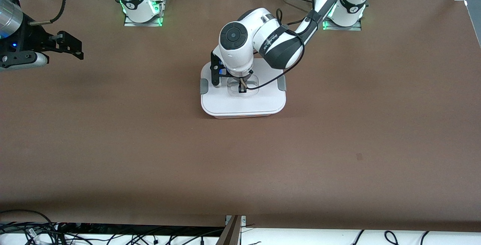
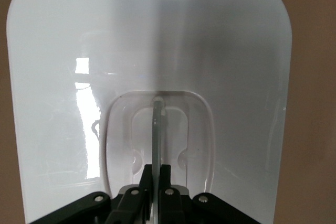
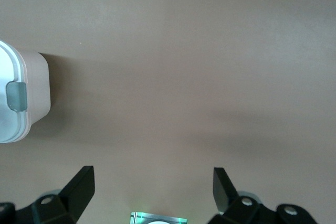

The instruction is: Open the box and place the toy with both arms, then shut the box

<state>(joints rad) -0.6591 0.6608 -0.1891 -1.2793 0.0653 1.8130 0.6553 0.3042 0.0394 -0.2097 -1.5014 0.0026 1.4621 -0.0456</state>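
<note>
The box (image 1: pixel 244 104) stands at the middle of the table with its white lid (image 2: pixel 226 51) on it and grey clips (image 1: pixel 203 86) at both ends. My left gripper (image 1: pixel 242 86) is down in the lid's clear recessed centre, shut on the upright clear handle (image 2: pixel 157 124); in the left wrist view the gripper (image 2: pixel 158 174) pinches the handle between both fingers. My right gripper (image 1: pixel 74 46) is open and empty over bare table at the right arm's end; its wrist view shows the gripper (image 3: pixel 154 182) spread wide and one end of the box (image 3: pixel 31 85). The toy is out of view.
The brown table (image 1: pixel 338 143) is bare around the box. Both arm bases (image 1: pixel 142 8) stand along the edge farthest from the front camera. Cables lie off the table's edge nearest that camera.
</note>
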